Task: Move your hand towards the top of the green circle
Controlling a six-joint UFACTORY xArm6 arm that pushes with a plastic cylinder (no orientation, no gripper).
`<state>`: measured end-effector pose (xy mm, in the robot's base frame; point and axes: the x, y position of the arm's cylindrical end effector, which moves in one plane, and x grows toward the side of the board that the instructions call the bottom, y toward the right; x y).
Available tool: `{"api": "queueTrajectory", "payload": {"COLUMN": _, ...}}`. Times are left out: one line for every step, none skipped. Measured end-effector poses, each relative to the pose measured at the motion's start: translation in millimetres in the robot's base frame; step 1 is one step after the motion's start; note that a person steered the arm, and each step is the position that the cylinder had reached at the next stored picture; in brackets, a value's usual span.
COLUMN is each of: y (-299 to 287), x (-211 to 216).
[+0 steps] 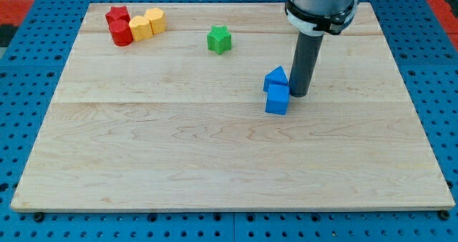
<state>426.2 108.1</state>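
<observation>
My tip rests on the wooden board at the view's centre right, touching or almost touching the right side of two blue blocks: a blue pointed block and a blue cube just below it. A green star-shaped block sits up and to the left of my tip, well apart from it. No green circle shows in the view; the rod and arm may hide part of the board at the view's top right.
At the view's top left lies a cluster: a red star-like block, a red cylinder, and two yellow blocks. A blue perforated table surrounds the board.
</observation>
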Motion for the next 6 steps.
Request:
{"api": "queueTrajectory", "payload": {"y": 1, "x": 0}}
{"api": "queueTrajectory", "payload": {"y": 2, "x": -21}}
{"api": "queueTrajectory", "payload": {"y": 2, "x": -53}}
{"api": "queueTrajectory", "payload": {"y": 2, "x": -88}}
{"api": "queueTrajectory", "payload": {"y": 4, "x": -131}}
{"api": "queueTrajectory", "payload": {"y": 0, "x": -158}}
